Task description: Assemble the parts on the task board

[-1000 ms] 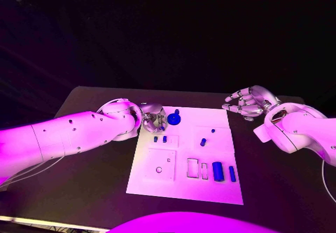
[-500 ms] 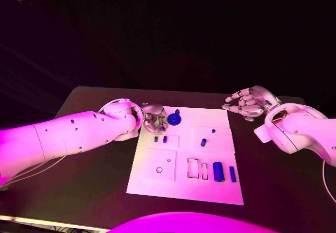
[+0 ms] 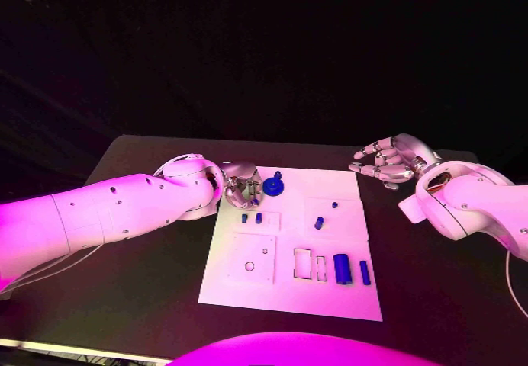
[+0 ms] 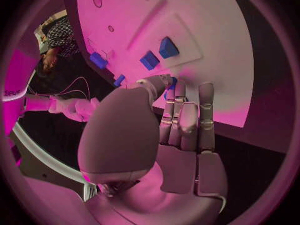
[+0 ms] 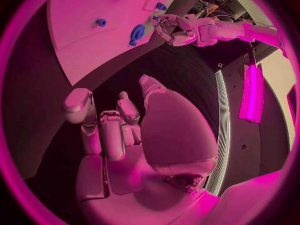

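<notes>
A white rectangular task board [image 3: 288, 284] lies in the middle of a black table [image 3: 132, 274], its long side running from near to far. Small blue parts sit on it. At the far left corner stands a round blue disc-shaped part with a small knob on top [image 3: 273, 185]. Nearer, on the left, are two short blue pegs [image 3: 252, 218] side by side. Toward the right are a small blue peg [image 3: 319, 223] and, just beyond it, a tinier one. At the near right lie a thick blue cylinder [image 3: 342, 269] and a thinner blue bar [image 3: 365, 272], both with their long axes pointing near to far.

The silver left hand [image 3: 241, 186] hangs at the board's far left edge, just left of the round disc part. Its fingers are curled together, the tips pointing down at the board; in the left wrist view the fingertips [image 4: 177, 91] appear close to a blue part, but whether they touch or grasp it cannot be told.

The silver right hand [image 3: 387, 161] hovers off the board's far right corner, well apart from every part, fingers loosely curled and apart, grasping nothing.

The disc part lies immediately right of the left hand, so the left hand is by far the nearer and seems best placed to work on it
</notes>
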Controlling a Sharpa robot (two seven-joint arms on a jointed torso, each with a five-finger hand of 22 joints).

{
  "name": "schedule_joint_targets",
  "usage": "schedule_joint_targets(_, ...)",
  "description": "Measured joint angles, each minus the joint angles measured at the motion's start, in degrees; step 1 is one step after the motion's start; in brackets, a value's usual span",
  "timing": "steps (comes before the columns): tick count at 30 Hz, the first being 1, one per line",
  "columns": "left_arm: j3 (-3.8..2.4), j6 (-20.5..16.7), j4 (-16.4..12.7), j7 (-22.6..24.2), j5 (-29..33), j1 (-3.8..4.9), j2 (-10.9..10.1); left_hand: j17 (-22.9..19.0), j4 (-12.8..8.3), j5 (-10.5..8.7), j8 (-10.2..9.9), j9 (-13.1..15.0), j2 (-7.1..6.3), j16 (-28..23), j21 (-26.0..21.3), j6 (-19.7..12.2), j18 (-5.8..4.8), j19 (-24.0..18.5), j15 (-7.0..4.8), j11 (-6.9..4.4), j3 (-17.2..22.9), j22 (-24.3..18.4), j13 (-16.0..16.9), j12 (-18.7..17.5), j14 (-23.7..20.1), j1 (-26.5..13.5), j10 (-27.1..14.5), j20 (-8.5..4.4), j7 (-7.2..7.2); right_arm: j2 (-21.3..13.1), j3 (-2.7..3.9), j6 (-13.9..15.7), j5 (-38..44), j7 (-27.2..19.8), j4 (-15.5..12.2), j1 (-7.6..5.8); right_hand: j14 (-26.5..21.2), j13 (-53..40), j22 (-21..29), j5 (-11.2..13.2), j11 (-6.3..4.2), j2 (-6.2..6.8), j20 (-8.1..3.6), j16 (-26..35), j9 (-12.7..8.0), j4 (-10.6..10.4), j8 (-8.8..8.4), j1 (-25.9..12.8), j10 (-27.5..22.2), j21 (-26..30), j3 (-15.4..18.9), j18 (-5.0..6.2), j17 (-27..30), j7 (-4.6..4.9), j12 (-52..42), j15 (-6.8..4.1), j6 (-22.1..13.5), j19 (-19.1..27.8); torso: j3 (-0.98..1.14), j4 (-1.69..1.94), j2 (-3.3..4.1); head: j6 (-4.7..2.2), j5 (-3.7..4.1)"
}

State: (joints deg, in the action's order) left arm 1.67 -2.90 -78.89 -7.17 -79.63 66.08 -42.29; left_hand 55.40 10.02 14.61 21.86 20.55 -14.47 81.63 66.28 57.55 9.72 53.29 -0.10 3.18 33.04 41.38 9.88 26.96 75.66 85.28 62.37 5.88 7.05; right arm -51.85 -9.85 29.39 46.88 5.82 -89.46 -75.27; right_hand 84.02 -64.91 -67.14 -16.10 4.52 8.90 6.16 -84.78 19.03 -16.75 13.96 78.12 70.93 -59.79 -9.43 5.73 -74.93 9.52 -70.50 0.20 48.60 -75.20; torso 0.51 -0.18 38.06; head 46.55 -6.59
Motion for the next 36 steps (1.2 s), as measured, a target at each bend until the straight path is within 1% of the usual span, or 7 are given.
schedule_joint_targets(5, 0.01, -0.16, -0.07, 0.01, 0.00, -0.02, -0.04, -0.65, -0.20, 0.00, -0.20, 0.00, 0.00, 0.00, -0.22, -0.02, 0.01, -0.45, 0.00, 0.00, 0.20, -0.45, 0.00, -0.73, 0.00, 0.00, 0.00, 0.01, 0.02, -0.02, 0.00, 0.00, 0.00, 0.00, 0.01, 0.00, 0.00, 0.00, 0.00, 0.00, 0.00, 0.00, 0.00, 0.00, 0.00, 0.00, 0.00, 0.00, 0.00, 0.00, 0.00, 0.00, 0.01, 0.00, 0.00, 0.00, 0.00, 0.00, -0.03, 0.00, 0.00, -0.07, 0.03)
schedule_joint_targets(8, 0.03, -0.22, -0.09, 0.05, 0.01, -0.02, -0.07, -0.90, -0.24, 0.00, -1.31, 0.05, 0.23, 0.00, -0.22, -0.86, 0.01, -0.59, 0.13, 0.12, 0.24, -0.47, 0.00, -1.19, -0.13, -0.23, 0.12, 0.15, 0.43, -0.02, 0.00, 0.00, 0.00, 0.00, 0.03, 0.00, 0.00, 0.09, 0.00, 0.00, 0.00, 0.00, 0.00, 0.00, -0.04, 0.17, 0.26, 0.00, 0.00, 0.00, -0.17, 0.00, 0.01, 0.00, 0.00, 0.00, 0.00, 0.00, -0.03, 0.01, 0.00, -0.09, 0.05)
schedule_joint_targets(15, 0.10, -0.30, -0.09, 0.06, 0.10, -0.09, -0.18, -1.37, -0.24, 0.01, -2.55, -0.48, 0.16, 0.00, -0.68, -1.86, 0.01, -0.80, 0.22, 0.43, 0.25, -0.83, -0.01, -1.89, -0.22, -0.76, -0.02, 0.36, 0.63, -0.08, 0.00, 0.00, 0.00, 0.00, 0.06, 0.00, 0.00, 0.14, 0.00, 0.00, 0.00, 0.00, 0.00, 0.00, -0.07, 0.17, 0.44, 0.00, 0.00, 0.00, -0.17, 0.00, 0.01, 0.00, 0.00, 0.00, 0.00, 0.00, -0.02, 0.02, 0.00, -0.07, 0.07)
schedule_joint_targets(22, 0.22, -0.30, -0.04, 0.00, 0.20, -0.20, -0.26, -2.13, -0.40, 0.01, -4.46, -1.03, -0.51, -0.29, -1.11, -3.59, 0.00, -1.50, 0.63, 0.42, 0.41, -1.62, -0.01, -2.60, -0.64, -1.42, -0.02, 0.45, 0.94, -0.09, 0.00, 0.00, 0.00, -0.01, 0.07, 0.00, 0.00, 0.13, 0.00, 0.00, 0.00, 0.00, 0.00, 0.00, -0.07, 0.17, 0.44, 0.00, 0.00, 0.00, -0.17, 0.00, 0.02, 0.00, 0.00, 0.00, 0.00, 0.00, -0.01, 0.01, 0.00, -0.06, 0.06)
schedule_joint_targets(25, 0.23, -0.30, -0.03, -0.03, 0.25, -0.22, -0.32, -2.58, -0.55, 0.01, -5.04, -1.21, -0.51, -0.29, -1.34, -4.21, 0.00, -1.50, 0.42, 0.42, 0.56, -1.68, -0.01, -2.86, -0.85, -1.42, -0.02, 0.44, 0.92, -0.09, 0.00, 0.00, 0.01, -0.01, 0.08, 0.00, 0.00, 0.13, 0.00, 0.00, 0.00, 0.00, 0.00, 0.00, -0.07, 0.16, 0.44, 0.00, 0.00, 0.00, -0.17, 0.00, 0.02, 0.00, 0.00, 0.00, 0.00, 0.00, 0.00, 0.02, -0.01, -0.06, 0.05)
schedule_joint_targets(33, 0.23, -0.29, -0.02, -0.08, 0.44, -0.22, -0.43, -3.02, -0.55, 0.02, -5.28, -1.30, -0.74, -0.51, -1.34, -4.32, 0.00, -1.50, 0.62, 0.62, 0.56, -1.74, -0.01, -3.30, -1.05, -1.65, -0.22, 0.44, 0.82, -0.08, 0.00, 0.00, 0.01, -0.02, 0.10, 0.00, 0.00, 0.23, 0.00, 0.00, 0.00, 0.00, 0.00, 0.00, -0.07, 0.16, 0.44, 0.00, 0.00, 0.32, -0.16, 0.00, 0.02, 0.00, 0.00, 0.00, 0.00, 0.00, 0.00, 0.02, -0.01, -0.02, 0.05)
schedule_joint_targets(36, 0.22, -0.31, -0.03, -0.11, 0.50, -0.22, -0.48, -3.20, -0.55, 0.02, -5.94, -1.53, -0.98, -0.51, -1.59, -5.12, 0.00, -1.50, 0.62, 0.62, 0.56, -1.83, -0.01, -3.49, -1.05, -1.88, -0.22, 0.45, 0.63, -0.08, 0.00, 0.00, 0.01, -0.02, 0.10, 0.00, 0.00, 0.23, 0.00, 0.00, 0.00, 0.00, 0.00, 0.00, -0.06, 0.16, 0.44, 0.00, 0.00, 0.32, -0.16, 0.00, 0.02, 0.00, 0.00, 0.00, 0.00, 0.00, 0.00, 0.02, -0.01, -0.01, 0.05)
